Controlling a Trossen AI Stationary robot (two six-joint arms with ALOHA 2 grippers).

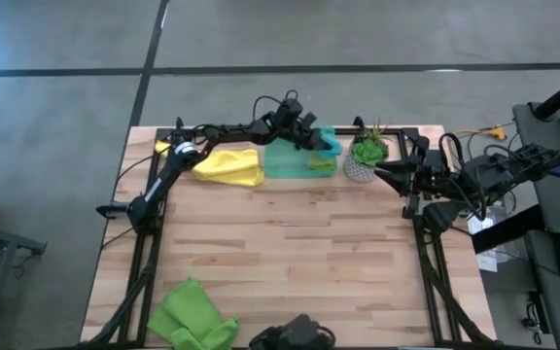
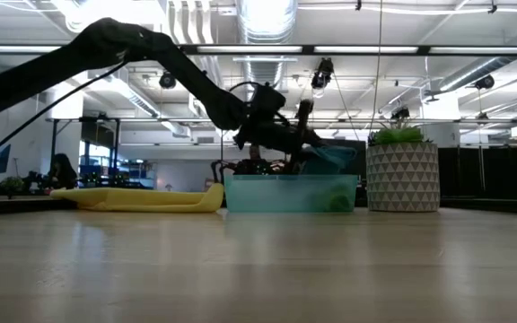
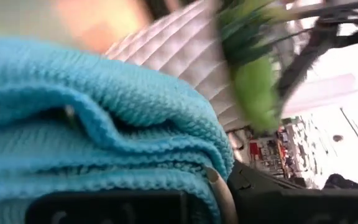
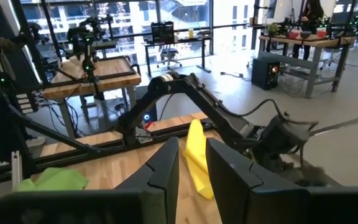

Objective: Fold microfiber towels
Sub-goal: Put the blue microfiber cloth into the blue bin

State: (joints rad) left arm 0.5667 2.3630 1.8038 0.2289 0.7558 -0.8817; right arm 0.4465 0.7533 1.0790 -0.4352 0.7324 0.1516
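A wooden table [image 1: 290, 243] holds a translucent green tray [image 2: 285, 193] at its far edge, and everything here is placed from that tray.

The left gripper [image 1: 311, 136] hangs just above the tray, its fingers clenched on a folded teal-blue towel [image 3: 92, 124]. The wrist view shows the towel's looped knit bunched in several soft layers right against the fingers. It looks light, limp and slightly grippy, so it would sag wherever unsupported; pinching across the stacked folded edge seems the best way to keep the layers together.

Inside the tray, a patch of green shows at the end nearest a white patterned plant pot [image 1: 360, 167], possibly a folded lime towel; what else lies there I cannot tell.

A yellow towel [image 1: 227, 165] lies flat on the table just beside the tray, on the side away from the pot. A crumpled lime green towel [image 1: 194, 313] sits well apart, at the table's near edge.

The right gripper [image 4: 192, 163] waits beyond the pot, above the table's right side, fingers slightly parted and holding nothing.
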